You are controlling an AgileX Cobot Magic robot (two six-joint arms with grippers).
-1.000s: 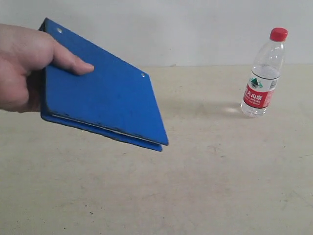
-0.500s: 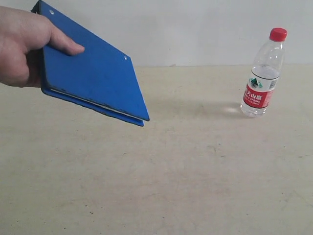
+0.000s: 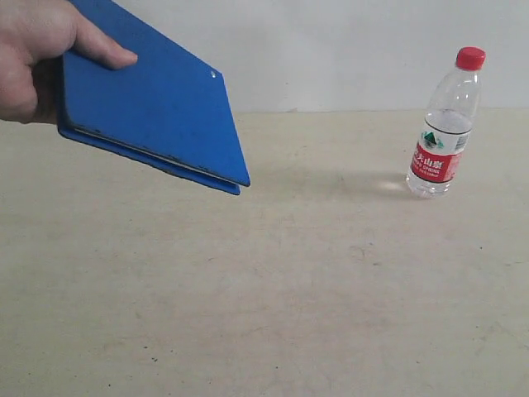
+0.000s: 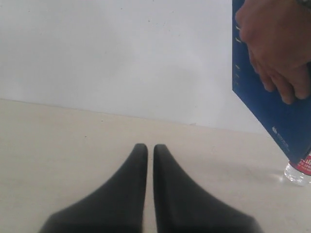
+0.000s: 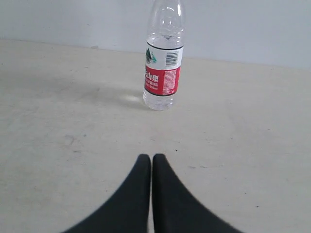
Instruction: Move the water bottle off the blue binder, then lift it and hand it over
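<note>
A person's hand holds the blue binder tilted in the air at the upper left of the exterior view; the binder and hand also show in the left wrist view. The water bottle, clear with a red cap and red label, stands upright on the table at the right, apart from the binder; its base peeks below the binder. In the right wrist view the water bottle stands ahead of my right gripper, which is shut and empty. My left gripper is shut on nothing.
The beige table spreads under everything, with a white wall behind it. Neither arm appears in the exterior view.
The hand has lifted the blue binder up and to the left, away from the table's middle. The bottle has stayed put.
</note>
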